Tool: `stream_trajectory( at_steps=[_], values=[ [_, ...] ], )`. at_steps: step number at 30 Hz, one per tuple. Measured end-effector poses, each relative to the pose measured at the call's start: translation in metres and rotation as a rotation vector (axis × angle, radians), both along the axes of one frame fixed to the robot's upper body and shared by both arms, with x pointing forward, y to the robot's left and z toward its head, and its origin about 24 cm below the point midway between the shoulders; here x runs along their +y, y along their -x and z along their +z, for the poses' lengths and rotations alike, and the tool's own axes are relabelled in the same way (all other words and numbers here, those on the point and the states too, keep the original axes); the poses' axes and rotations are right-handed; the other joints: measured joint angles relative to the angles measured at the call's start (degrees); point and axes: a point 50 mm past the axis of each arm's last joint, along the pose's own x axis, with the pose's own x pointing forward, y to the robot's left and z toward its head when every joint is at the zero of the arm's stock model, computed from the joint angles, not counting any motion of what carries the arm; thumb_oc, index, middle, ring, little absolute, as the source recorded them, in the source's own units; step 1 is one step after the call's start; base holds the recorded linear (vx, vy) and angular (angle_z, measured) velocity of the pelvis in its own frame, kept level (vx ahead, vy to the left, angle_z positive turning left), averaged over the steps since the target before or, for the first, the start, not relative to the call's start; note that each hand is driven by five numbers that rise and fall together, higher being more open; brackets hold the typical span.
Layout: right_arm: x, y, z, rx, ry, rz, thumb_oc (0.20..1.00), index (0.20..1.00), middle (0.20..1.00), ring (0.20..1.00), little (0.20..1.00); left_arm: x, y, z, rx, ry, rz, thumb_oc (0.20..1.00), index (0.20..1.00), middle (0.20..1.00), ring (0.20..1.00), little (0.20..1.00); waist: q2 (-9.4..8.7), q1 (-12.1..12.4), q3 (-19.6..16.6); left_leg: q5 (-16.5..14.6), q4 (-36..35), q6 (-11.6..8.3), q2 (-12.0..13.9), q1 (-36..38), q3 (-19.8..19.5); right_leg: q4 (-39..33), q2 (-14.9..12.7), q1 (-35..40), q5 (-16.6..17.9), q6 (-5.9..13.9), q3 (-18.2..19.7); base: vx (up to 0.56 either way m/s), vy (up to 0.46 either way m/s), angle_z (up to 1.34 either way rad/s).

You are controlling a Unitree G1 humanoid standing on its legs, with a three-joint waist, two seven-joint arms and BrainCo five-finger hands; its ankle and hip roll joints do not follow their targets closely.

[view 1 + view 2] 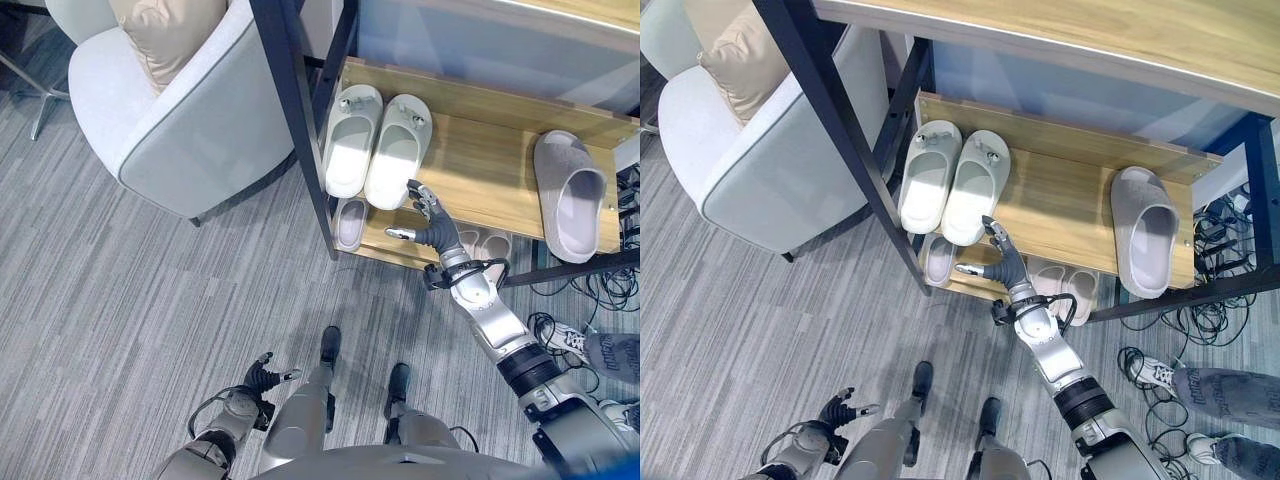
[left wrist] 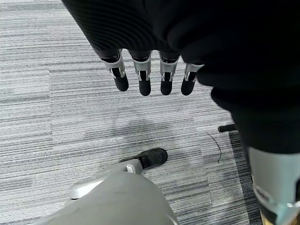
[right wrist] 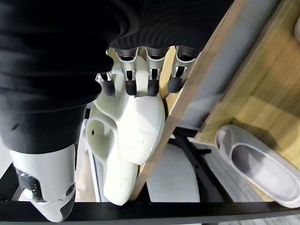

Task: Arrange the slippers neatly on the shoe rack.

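Here we see the right hand [image 1: 432,222] reaching to the front edge of the rack [image 1: 500,170], its fingers [image 3: 149,79] straight and slightly spread, thumb apart, holding nothing. The fingertips sit just beside the heel of the right slipper of the pale pair [image 1: 375,150], which lies side by side, toes toward the back, at the left end of the rack's upper wooden shelf; whether they touch it we cannot tell. A grey slipper [image 1: 570,195] lies alone at the right end of the same shelf, well apart from the pair. On the lower shelf, under the pair, another light slipper [image 1: 350,222] pokes out, and two more [image 1: 1065,280] show beneath the hand's wrist. The left hand [image 1: 262,378] hangs low over the carpet, well apart from the rack, fingers [image 2: 143,79] relaxed and empty. An armchair [image 1: 180,110] with a tan cushion [image 1: 165,35] stands left of the rack.
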Motion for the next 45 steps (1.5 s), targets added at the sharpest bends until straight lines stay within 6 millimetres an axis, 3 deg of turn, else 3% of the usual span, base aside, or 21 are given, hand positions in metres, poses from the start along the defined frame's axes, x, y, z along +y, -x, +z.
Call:
stream_trajectory(
  at_steps=[8, 12, 14, 20, 24, 28, 33, 45],
  values=[
    [-0.025, -0.005, 0.007, -0.066, 0.064, -0.18, 1.0, 1.0, 1.0, 1.0, 1.0, -0.002, 0.003, -0.002, 0.014, 0.005, 0.011, 1.0, 1.0, 1.0, 1.0, 1.0, 0.3, 0.33, -0.01, -0.03, 0.0, -0.04, -0.11, 0.87, 0.15, -0.04, -0.17, 0.8, -0.02, 0.02, 0.04, 0.0, -0.002, 0.0],
    [-0.04, -0.002, 0.038, -0.225, 0.086, -0.265, 1.0, 1.0, 1.0, 1.0, 1.0, -0.002, 0.006, -0.003, 0.025, 0.004, 0.023, 1.0, 1.0, 1.0, 1.0, 1.0, 0.64, 0.07, -0.26, -0.16, -0.01, -0.19, -0.1, 2.01, 0.31, -0.12, -0.22, 1.87, -0.03, 0.02, 0.17, 0.03, -0.018, -0.02],
    [-0.046, -0.001, 0.044, -0.256, 0.119, -0.282, 1.0, 1.0, 1.0, 1.0, 1.0, -0.003, 0.006, -0.003, 0.024, 0.006, 0.024, 1.0, 1.0, 1.0, 1.0, 1.0, 0.86, -0.02, -0.62, -0.16, -0.01, -0.2, -0.09, 2.01, 0.33, -0.09, -0.21, 1.86, -0.03, 0.02, 0.18, 0.02, -0.012, 0.0],
    [-0.071, 0.009, 0.036, -0.271, 0.306, -0.344, 1.0, 1.0, 1.0, 1.0, 1.0, 0.0, 0.019, -0.007, 0.053, 0.003, 0.042, 1.0, 1.0, 1.0, 1.0, 1.0, 0.7, -1.06, -2.39, -0.18, -0.01, -0.16, 0.0, 2.05, 0.47, 0.0, -0.19, 1.83, -0.03, 0.03, 0.28, 0.02, -0.023, -0.01],
    [-0.083, 0.017, 0.032, -0.263, 0.32, -0.404, 1.0, 1.0, 1.0, 1.0, 1.0, 0.001, 0.022, -0.009, 0.064, -0.009, 0.022, 1.0, 1.0, 1.0, 1.0, 1.0, 0.38, -1.2, -3.2, -0.39, -0.02, -0.21, 0.18, 2.61, 1.29, -0.14, -0.12, 2.04, 0.02, 0.01, 1.57, 0.03, -0.024, -0.11],
    [-0.085, 0.017, 0.032, -0.277, 0.346, -0.417, 1.0, 1.0, 1.0, 1.0, 1.0, 0.003, 0.029, -0.011, 0.089, -0.016, 0.026, 1.0, 1.0, 1.0, 1.0, 1.0, 0.22, -2.87, -4.39, -0.48, -0.03, -0.19, 0.3, 2.82, 1.78, -0.15, -0.09, 2.03, 0.06, -0.01, 1.86, 0.01, -0.012, -0.07],
    [-0.087, 0.018, 0.034, -0.295, 0.4, -0.419, 1.0, 1.0, 1.0, 1.0, 1.0, 0.003, 0.03, -0.011, 0.093, -0.025, 0.001, 1.0, 1.0, 1.0, 1.0, 1.0, 0.21, -2.93, -4.66, -0.48, -0.03, -0.18, 0.4, 2.84, 1.85, -0.18, -0.02, 2.01, 0.1, -0.04, 1.97, 0.01, -0.012, 0.0],
    [-0.117, 0.018, 0.037, -0.283, 0.487, -0.55, 1.0, 1.0, 1.0, 1.0, 1.0, 0.003, 0.033, -0.012, 0.101, -0.024, 0.0, 1.0, 1.0, 1.0, 1.0, 1.0, 0.57, -3.02, -4.97, -0.49, -0.03, -0.17, 0.46, 2.84, 1.96, -0.2, 0.04, 1.94, 0.1, -0.04, 2.29, 0.0, -0.003, 0.0]
  ],
)
